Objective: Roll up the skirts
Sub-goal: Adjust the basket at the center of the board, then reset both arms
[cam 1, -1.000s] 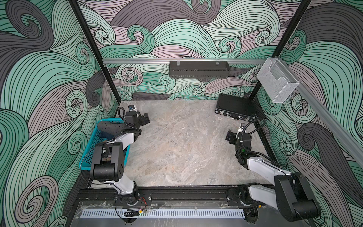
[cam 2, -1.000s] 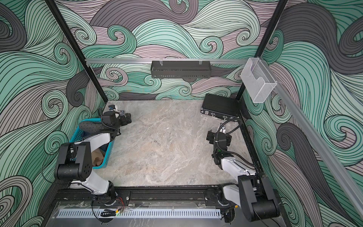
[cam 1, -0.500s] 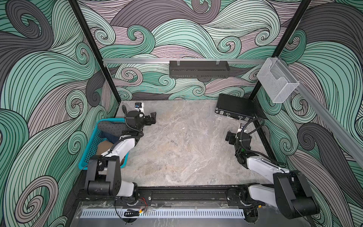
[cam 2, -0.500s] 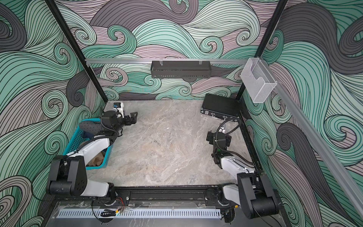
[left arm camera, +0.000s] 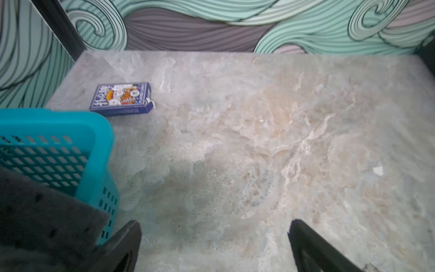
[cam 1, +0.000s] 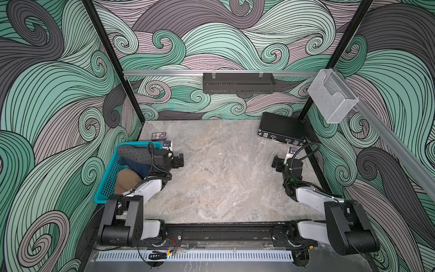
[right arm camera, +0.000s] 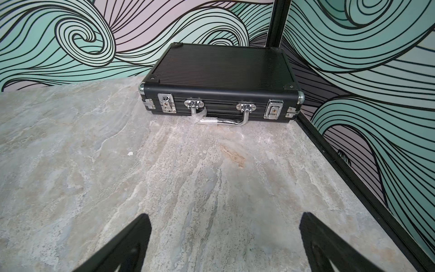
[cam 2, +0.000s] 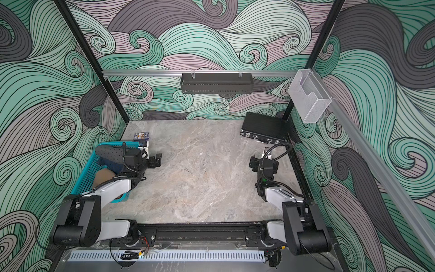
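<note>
Three skirts lie heaped in the teal basket [cam 1: 110, 174] at the table's left edge. In both top views the dark grey dotted skirt [cam 1: 134, 152] [cam 2: 108, 152] is on top at the far end, the dark blue denim skirt [cam 1: 135, 166] [cam 2: 110, 164] is under it, and the tan-brown skirt [cam 1: 126, 182] [cam 2: 102, 176] is nearest the front. My left gripper [cam 1: 179, 161] [left arm camera: 214, 222] hangs open and empty over bare table just right of the basket. The dotted skirt [left arm camera: 35, 219] drapes over the basket rim [left arm camera: 70, 124] beside it. My right gripper [cam 1: 276, 163] [right arm camera: 225, 215] is open and empty at the right side.
A blue playing-card box [cam 1: 160, 136] [left arm camera: 122, 96] lies behind the basket. A shut black hard case [cam 1: 282, 128] [right arm camera: 223, 68] sits in the back right corner. A black wire shelf [cam 1: 237, 82] and a clear holder [cam 1: 332, 96] hang on the walls.
My left arm has drawn back, carrying its open gripper a little toward the front over the table. The right arm has not moved.
</note>
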You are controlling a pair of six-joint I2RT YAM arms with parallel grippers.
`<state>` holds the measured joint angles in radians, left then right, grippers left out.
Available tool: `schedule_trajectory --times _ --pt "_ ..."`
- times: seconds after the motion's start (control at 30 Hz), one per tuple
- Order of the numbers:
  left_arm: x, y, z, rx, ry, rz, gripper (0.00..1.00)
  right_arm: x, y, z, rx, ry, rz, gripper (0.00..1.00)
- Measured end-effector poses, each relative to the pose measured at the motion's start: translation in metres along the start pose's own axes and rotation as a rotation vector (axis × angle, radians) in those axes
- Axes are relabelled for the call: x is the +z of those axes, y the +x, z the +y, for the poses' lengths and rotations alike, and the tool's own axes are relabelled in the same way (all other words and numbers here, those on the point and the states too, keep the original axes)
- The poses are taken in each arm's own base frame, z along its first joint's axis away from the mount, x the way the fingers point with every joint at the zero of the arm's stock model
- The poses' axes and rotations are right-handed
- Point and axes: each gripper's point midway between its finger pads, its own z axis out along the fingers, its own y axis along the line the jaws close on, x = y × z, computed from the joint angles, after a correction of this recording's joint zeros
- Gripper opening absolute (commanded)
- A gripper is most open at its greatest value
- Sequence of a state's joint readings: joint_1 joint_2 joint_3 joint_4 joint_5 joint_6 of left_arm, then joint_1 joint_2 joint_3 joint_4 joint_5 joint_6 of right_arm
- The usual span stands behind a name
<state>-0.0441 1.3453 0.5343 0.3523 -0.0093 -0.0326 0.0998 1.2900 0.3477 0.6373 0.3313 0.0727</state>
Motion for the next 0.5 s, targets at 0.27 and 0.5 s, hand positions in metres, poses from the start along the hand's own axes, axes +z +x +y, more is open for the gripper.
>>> schedule_trajectory --times 0.27,0.5 --pt "0.024 0.016 0.002 -0.011 0.036 0.097 0.94 0.008 0.006 0.003 -0.026 -0.023 -0.057 0.99" --pt "0.01 0.015 0.018 -0.015 -0.071 0.034 0.96 0.014 0.028 0.009 -0.054 -0.056 -0.06 0.99"
